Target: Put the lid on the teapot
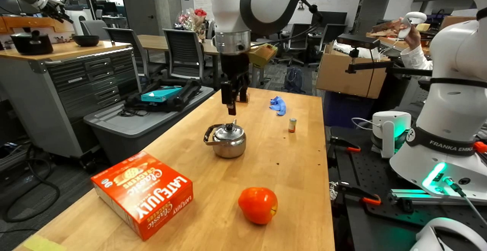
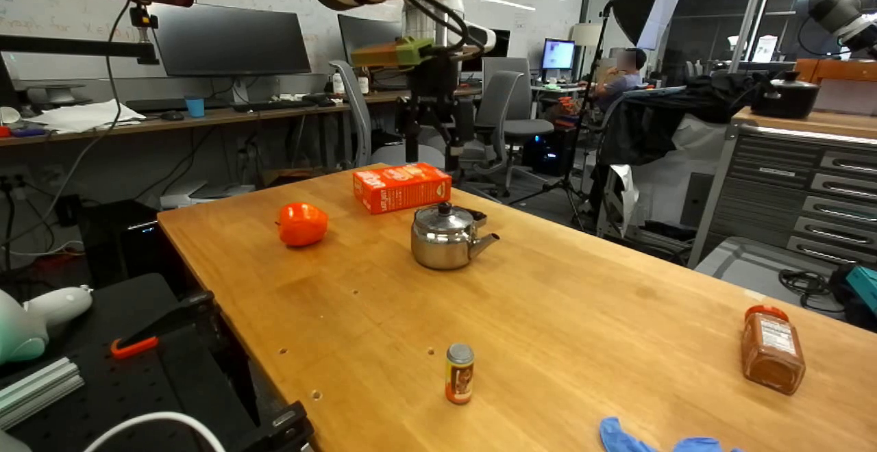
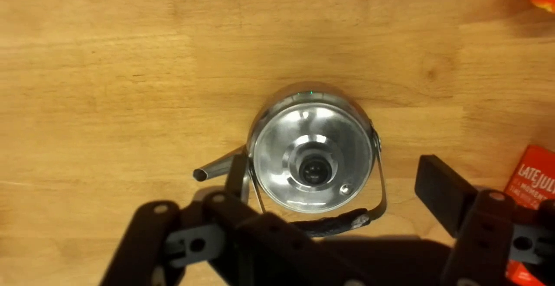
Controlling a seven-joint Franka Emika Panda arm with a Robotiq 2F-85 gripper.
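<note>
The teapot (image 1: pixel 229 149) is a small shiny steel pot standing upright on the table in both exterior views (image 2: pixel 438 246). Its dark-gripped handle hangs folded to one side. The silvery lid (image 1: pixel 234 132) with a black knob lies on the teapot's top and looks level; it also shows in an exterior view (image 2: pixel 436 217) and in the wrist view (image 3: pixel 282 143). My gripper (image 3: pixel 336 186) is open and empty, above the teapot and apart from it. In the wrist view one finger covers part of the spout and handle. The gripper also shows in both exterior views (image 1: pixel 235 107) (image 2: pixel 431 156).
A red cracker box (image 1: pixel 144 192) and a red tomato (image 1: pixel 258 205) stand on the table (image 1: pixel 213 220). A small can (image 1: pixel 292 125), a blue glove (image 1: pixel 278 105) and a spice jar (image 2: pixel 774 350) lie or stand elsewhere on it. A grey bin (image 1: pixel 148 118) stands beside the table.
</note>
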